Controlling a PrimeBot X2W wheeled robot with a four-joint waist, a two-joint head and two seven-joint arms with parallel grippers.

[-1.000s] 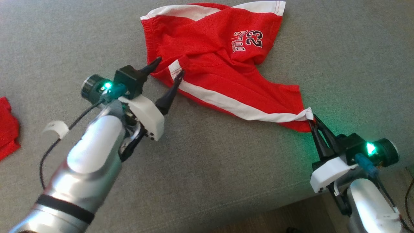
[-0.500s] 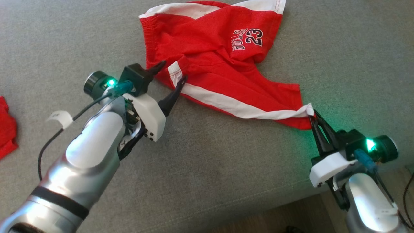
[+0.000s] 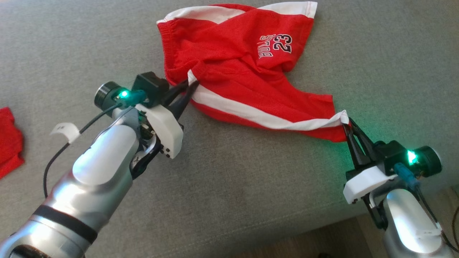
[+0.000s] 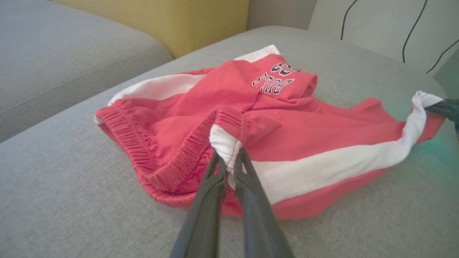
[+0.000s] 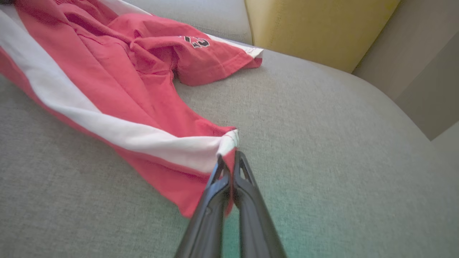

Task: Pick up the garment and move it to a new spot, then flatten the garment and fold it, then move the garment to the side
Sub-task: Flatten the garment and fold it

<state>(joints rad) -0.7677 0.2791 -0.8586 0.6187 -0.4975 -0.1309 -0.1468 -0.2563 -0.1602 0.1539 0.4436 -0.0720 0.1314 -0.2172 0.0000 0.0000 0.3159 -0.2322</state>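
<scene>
1 pair of red shorts [image 3: 247, 71] with white side stripes and a printed 23 lies rumpled on the grey sofa cushion [image 3: 251, 200]. The left pincer [image 3: 190, 86] is clenched on the waistband end of 1 stripe, and the right pincer [image 3: 347, 125] grasps that stripe's hem corner. 1 red cloth [image 3: 9, 143], cropped at the left edge, is possibly another garment.

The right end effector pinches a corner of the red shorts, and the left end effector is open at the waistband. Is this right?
Not quite. The left end effector is shut on the waistband of the red shorts, not open; the left wrist view shows it. The right end effector does pinch a corner.
</scene>
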